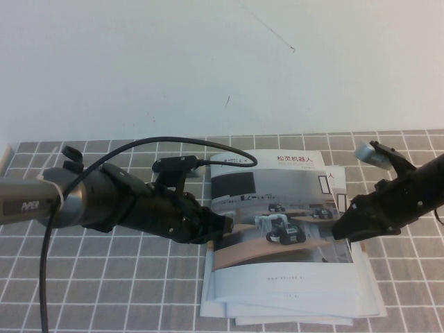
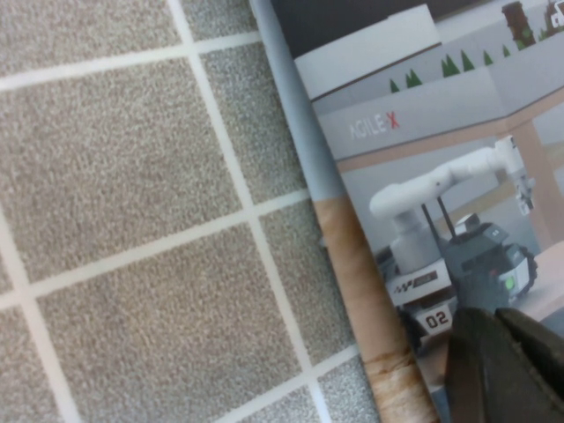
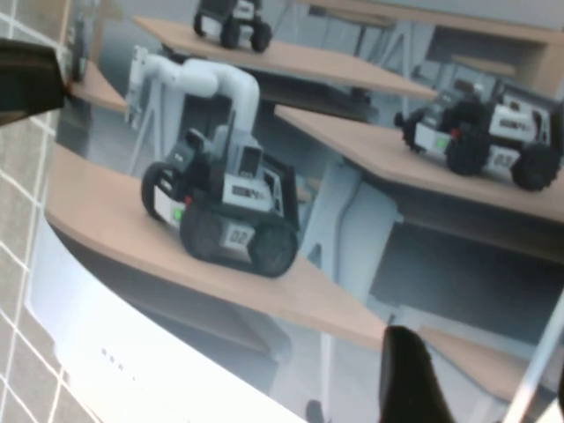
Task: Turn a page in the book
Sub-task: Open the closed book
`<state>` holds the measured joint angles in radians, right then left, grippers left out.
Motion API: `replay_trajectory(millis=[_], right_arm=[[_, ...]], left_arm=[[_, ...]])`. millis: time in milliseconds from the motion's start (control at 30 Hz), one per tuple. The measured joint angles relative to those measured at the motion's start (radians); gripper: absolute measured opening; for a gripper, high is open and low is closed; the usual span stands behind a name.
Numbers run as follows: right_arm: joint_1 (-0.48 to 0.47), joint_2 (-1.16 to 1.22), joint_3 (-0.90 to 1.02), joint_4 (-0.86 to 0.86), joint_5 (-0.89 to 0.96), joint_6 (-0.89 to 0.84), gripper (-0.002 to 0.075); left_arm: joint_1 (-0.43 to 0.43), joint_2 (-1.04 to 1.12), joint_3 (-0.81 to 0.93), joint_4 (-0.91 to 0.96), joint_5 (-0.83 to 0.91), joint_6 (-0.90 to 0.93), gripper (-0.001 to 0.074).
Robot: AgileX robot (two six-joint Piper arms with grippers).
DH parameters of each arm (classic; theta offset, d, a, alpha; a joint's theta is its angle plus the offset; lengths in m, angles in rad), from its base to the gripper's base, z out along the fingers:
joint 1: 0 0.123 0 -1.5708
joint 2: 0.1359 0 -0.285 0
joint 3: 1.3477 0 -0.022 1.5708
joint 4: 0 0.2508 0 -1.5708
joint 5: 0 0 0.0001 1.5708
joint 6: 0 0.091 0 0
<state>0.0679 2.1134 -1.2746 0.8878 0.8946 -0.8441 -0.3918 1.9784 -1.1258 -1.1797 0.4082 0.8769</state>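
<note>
Book [image 1: 277, 208]: closed, cover up, atop spare booklets [image 1: 291, 312], near counter's back edge.
Left gripper [image 1: 225, 227]: at book's left edge.
Right gripper [image 1: 341, 229]: at book's right edge.

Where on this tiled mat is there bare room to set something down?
Bare tiles run along the near edge under the left gripper and its arm. Crowded: the white softcover robot-photo brochure atop spare white booklets, left gripper at its left edge, right gripper at its right.

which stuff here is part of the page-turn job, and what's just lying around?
In play:
- book, closed, cover up, top of the stack
- left gripper, at the book's left edge
- right gripper, at its right edge

Lying about:
- spare booklets under the book
- grey tiled mat
</note>
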Motion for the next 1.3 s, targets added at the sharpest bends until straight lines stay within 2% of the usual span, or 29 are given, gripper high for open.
replay_trajectory(millis=[167,467,733,1033,1300], right_arm=[[0.004,0.0,-0.002,0.059,0.035,-0.045,0.0355],[0.011,0.0,-0.043,0.067,0.093,-0.05,0.0355],[0.011,0.0,-0.061,-0.023,0.018,0.033,0.0355],[0.011,0.001,-0.061,-0.069,-0.011,0.042,0.0355],[0.048,0.005,-0.067,-0.103,-0.038,0.038,0.0355]], left_arm=[[0.0,0.0,0.0,-0.006,0.002,0.0,-0.0004],[0.0,0.0,0.0,-0.012,0.004,0.0,-0.0004],[0.0,0.001,0.0,-0.014,0.004,0.002,-0.0004],[0.0,0.001,0.0,-0.014,0.004,0.004,-0.0004],[0.0,0.001,0.0,-0.018,0.007,0.025,-0.0004]])
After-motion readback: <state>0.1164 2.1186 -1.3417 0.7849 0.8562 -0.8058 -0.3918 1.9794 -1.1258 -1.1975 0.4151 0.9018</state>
